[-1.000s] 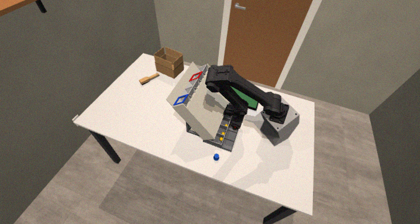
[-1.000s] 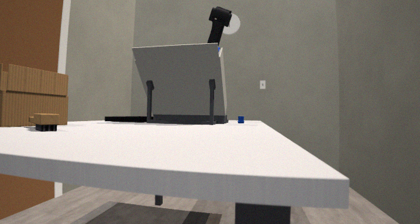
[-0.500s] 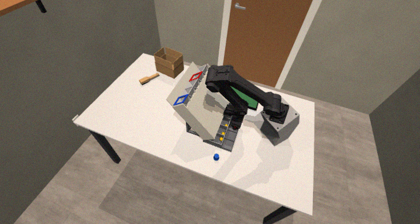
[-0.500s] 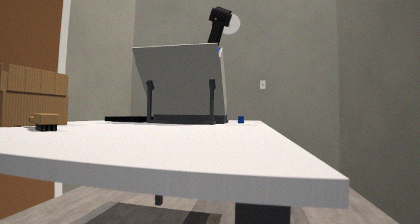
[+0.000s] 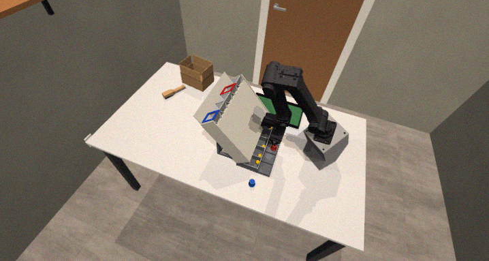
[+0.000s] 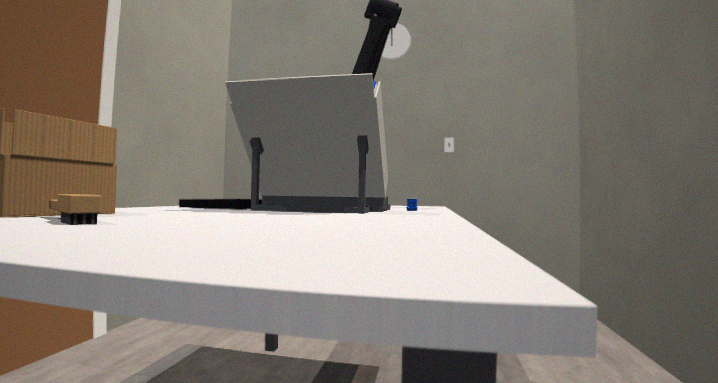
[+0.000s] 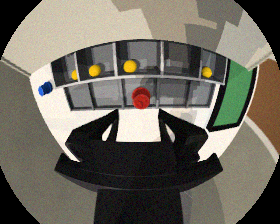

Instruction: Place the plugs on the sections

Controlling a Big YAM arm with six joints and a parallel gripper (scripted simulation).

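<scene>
The red plug (image 5: 273, 147) (image 7: 141, 97) stands on the flat front part of the middle of the sections. My gripper (image 5: 274, 142) (image 7: 138, 112) is open just above it, with nothing between the fingers. The blue plug (image 5: 252, 182) (image 6: 411, 204) (image 7: 45, 89) stands on the table beyond the rack's end. In the wrist view, yellow marbles lie in the middle section (image 7: 130, 66), the two to its left (image 7: 94, 70) (image 7: 75, 75) and the far right one (image 7: 206, 72). The red band (image 5: 222, 93) and blue band (image 5: 208, 120) mark funnels at the top. The cover (image 5: 239, 115) hides the pipes.
A green tray (image 5: 295, 114) (image 7: 236, 95) with a black rim lies beside the rack, partly behind my arm. A wooden box (image 5: 201, 80) (image 6: 60, 179) and a wooden-handled brush (image 5: 174, 91) (image 6: 79, 203) are at the table's far left. The tilted cover rises close beside my gripper.
</scene>
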